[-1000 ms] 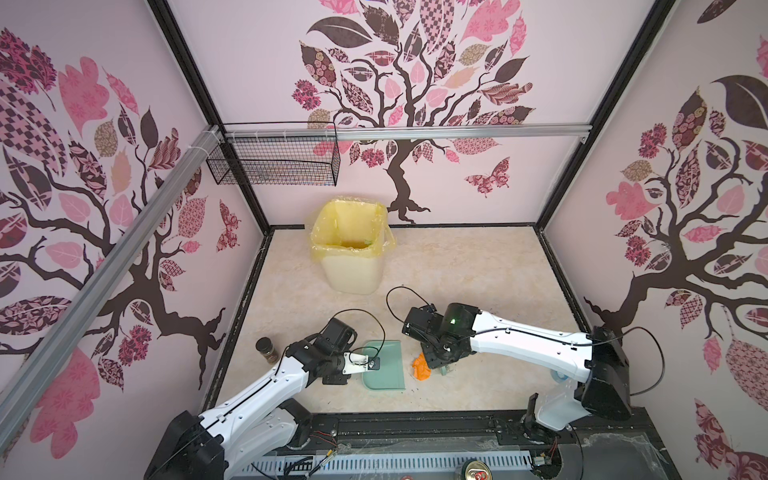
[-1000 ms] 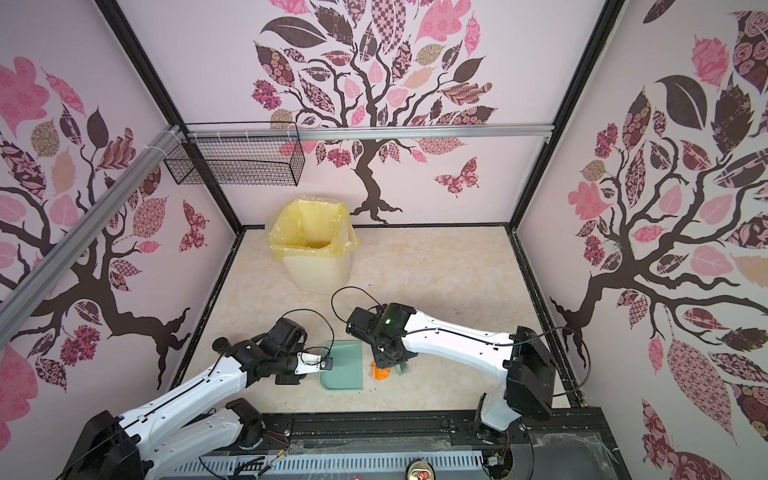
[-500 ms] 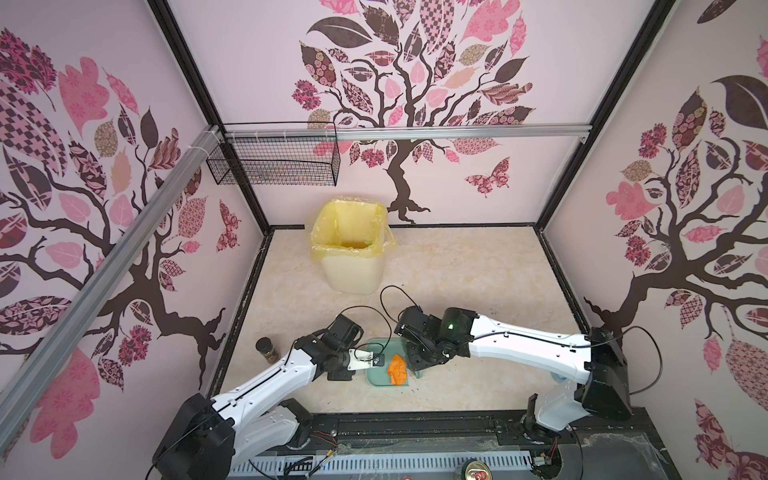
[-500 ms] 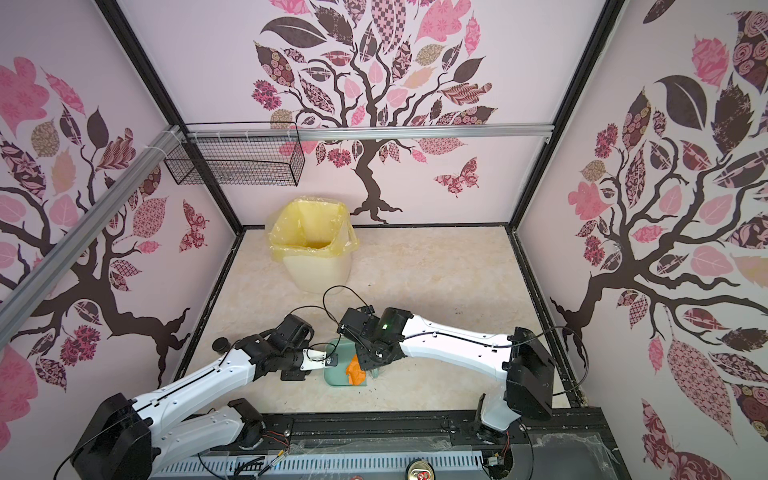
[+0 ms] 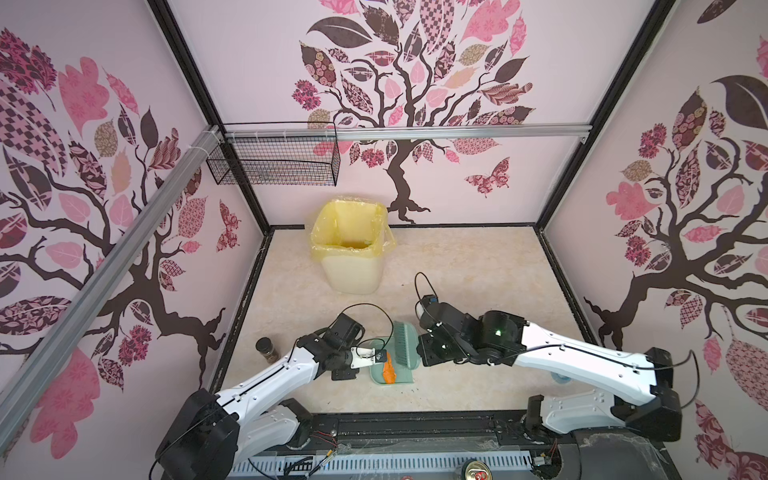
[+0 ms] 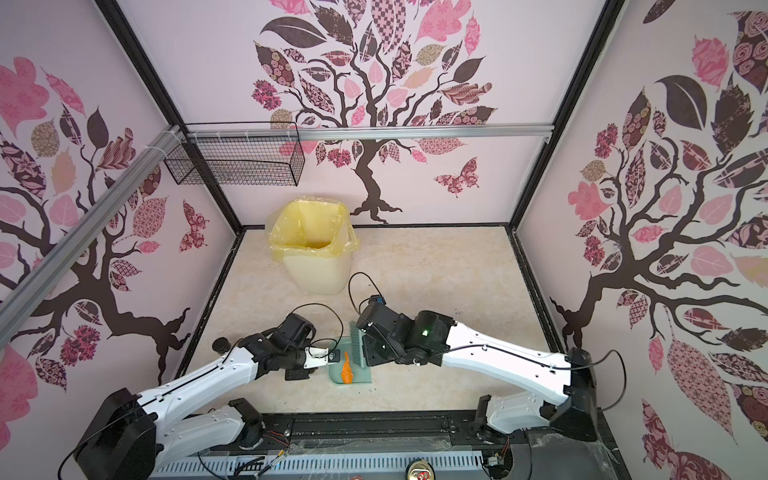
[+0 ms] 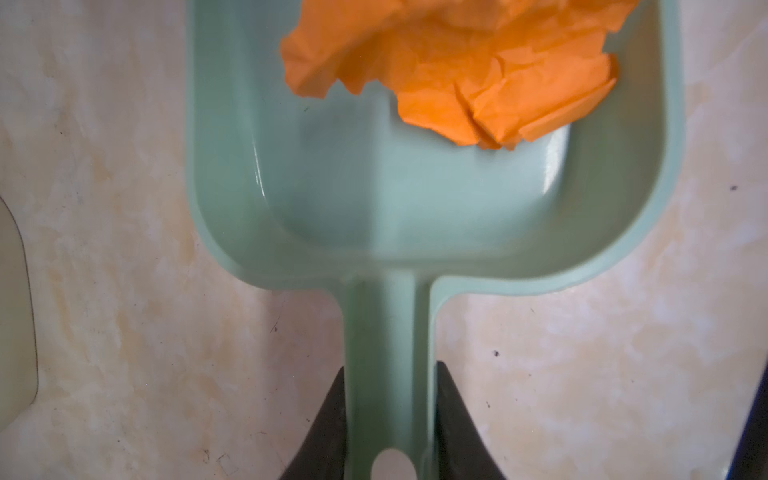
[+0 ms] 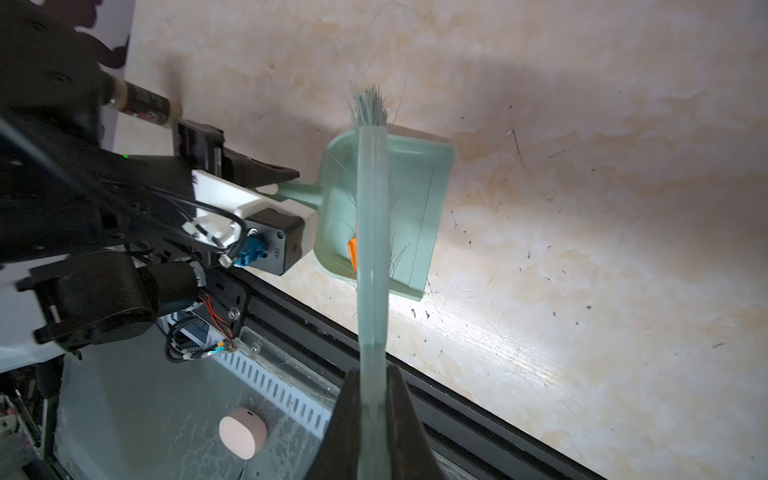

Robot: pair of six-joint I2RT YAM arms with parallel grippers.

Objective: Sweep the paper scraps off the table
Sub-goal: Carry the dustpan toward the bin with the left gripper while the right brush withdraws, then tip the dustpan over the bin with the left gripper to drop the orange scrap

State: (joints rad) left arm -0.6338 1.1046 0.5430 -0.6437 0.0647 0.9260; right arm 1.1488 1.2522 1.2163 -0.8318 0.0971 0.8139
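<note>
One orange paper scrap (image 5: pixel 390 371) (image 6: pixel 347 371) lies crumpled inside the teal dustpan (image 5: pixel 380 376) (image 6: pixel 336 374), which rests on the table (image 5: pixel 478 266) near its front edge. My left gripper (image 5: pixel 368 358) (image 7: pixel 388 415) is shut on the dustpan's handle. In the left wrist view the scrap (image 7: pixel 457 70) sits toward the open mouth of the pan (image 7: pixel 374 199). My right gripper (image 5: pixel 419 349) (image 8: pixel 372 399) is shut on the teal brush (image 5: pixel 402 343) (image 8: pixel 372 249). The brush lies across the pan (image 8: pixel 415 199), bristles toward the left arm.
A pale bin lined with a yellow bag (image 5: pixel 351 253) stands at the back left of the table. A small dark jar (image 5: pixel 266 349) sits by the left wall, beside the left arm. A wire basket (image 5: pixel 274 164) hangs on the back wall. The black frame (image 8: pixel 478 407) edges the table's front.
The orange scrap lay on the table to the right of the dustpan; the brush swept left and the scrap now lies inside the pan. The brush now sits over the pan.
</note>
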